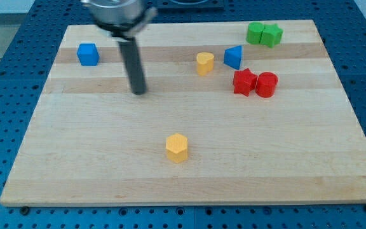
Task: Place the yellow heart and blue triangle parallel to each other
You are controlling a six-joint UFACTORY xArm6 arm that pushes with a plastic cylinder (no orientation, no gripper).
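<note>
The yellow heart [204, 63] lies on the wooden board [189, 178] near the view's top, right of centre. The blue triangle [234, 56] sits just to its right, a small gap apart. My tip [138, 91] rests on the board to the left of the yellow heart and a little below it, well apart from it. It touches no block.
A blue cube [88, 54] is at the top left. A red star [244, 81] and a red cylinder [266, 84] sit together below the blue triangle. Two green blocks [264, 34] are at the top right. A yellow hexagon [177, 147] lies below centre.
</note>
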